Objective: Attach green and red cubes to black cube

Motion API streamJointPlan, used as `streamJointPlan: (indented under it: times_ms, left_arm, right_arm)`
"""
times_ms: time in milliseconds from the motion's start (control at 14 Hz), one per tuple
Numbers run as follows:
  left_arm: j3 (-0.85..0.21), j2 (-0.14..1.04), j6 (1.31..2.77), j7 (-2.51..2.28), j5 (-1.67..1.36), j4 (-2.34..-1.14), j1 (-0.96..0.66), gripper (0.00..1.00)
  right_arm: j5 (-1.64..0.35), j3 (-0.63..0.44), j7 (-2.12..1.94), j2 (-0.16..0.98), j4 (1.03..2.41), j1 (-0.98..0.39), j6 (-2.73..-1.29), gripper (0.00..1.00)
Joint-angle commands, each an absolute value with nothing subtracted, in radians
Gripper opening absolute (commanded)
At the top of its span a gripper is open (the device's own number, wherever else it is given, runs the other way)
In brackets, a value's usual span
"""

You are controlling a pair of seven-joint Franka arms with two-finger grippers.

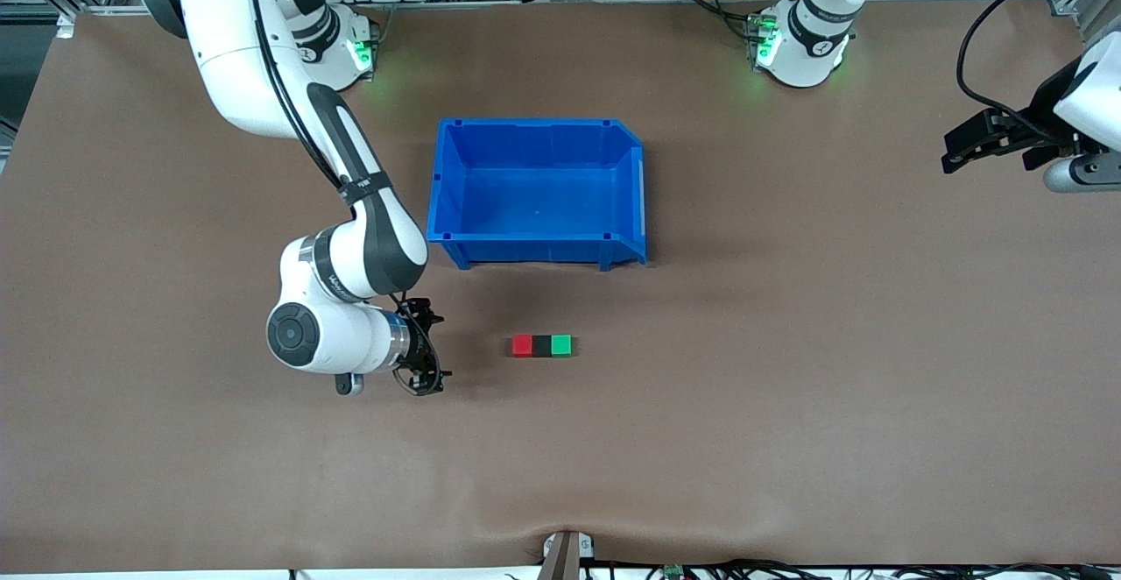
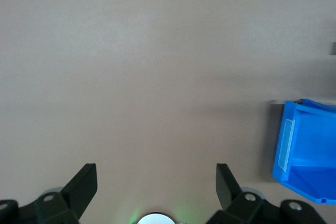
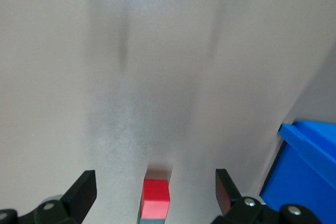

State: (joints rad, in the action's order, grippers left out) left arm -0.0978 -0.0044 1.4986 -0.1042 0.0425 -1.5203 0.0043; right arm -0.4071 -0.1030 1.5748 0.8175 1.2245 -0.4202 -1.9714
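Note:
The red cube point(image 1: 522, 345), the black cube point(image 1: 541, 345) and the green cube point(image 1: 561, 345) lie in one touching row on the table, black in the middle, nearer the front camera than the blue bin. My right gripper point(image 1: 429, 359) is low over the table beside the red end of the row, apart from it, open and empty. In the right wrist view the red cube point(image 3: 156, 198) shows between the open fingers of the right gripper point(image 3: 155, 182). My left gripper point(image 1: 953, 152) waits at the left arm's end of the table, open and empty point(image 2: 156, 174).
The large blue bin point(image 1: 452, 168) stands at mid-table, empty, open end toward the left arm; its corner shows in the left wrist view point(image 2: 310, 150) and the right wrist view point(image 3: 310, 177). The brown table surface point(image 1: 788, 387) spreads around the cubes.

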Motion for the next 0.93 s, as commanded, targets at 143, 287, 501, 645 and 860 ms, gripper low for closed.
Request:
streamJointPlan:
  times_ms: [143, 287, 501, 645, 860]
  left_arm:
    - [-0.100, -0.026, 1.483, -0.087, 0.060, -1.520, 0.014, 1.00]
    - [-0.101, -0.025, 1.483, -0.087, 0.060, -1.520, 0.017, 1.00]
    - [-0.101, -0.025, 1.477, -0.086, 0.060, -1.522, 0.017, 1.00]
    - [-0.101, -0.026, 1.470, -0.086, 0.060, -1.522, 0.017, 1.00]
    - [-0.101, -0.049, 1.450, -0.094, 0.060, -1.520, 0.018, 1.00]
  right_arm:
    - [-0.397, -0.094, 1.559, 0.759, 1.236, -0.396, -1.954, 1.00]
    - [-0.399, -0.083, 1.549, 0.744, 1.236, -0.361, -1.928, 1.00]
    - [-0.397, -0.092, 1.500, 0.735, 1.236, -0.351, -1.859, 1.00]
    - [-0.397, -0.091, 1.494, 0.729, 1.236, -0.336, -1.845, 1.00]
    - [-0.394, -0.095, 1.439, 0.718, 1.224, -0.327, -1.816, 1.00]
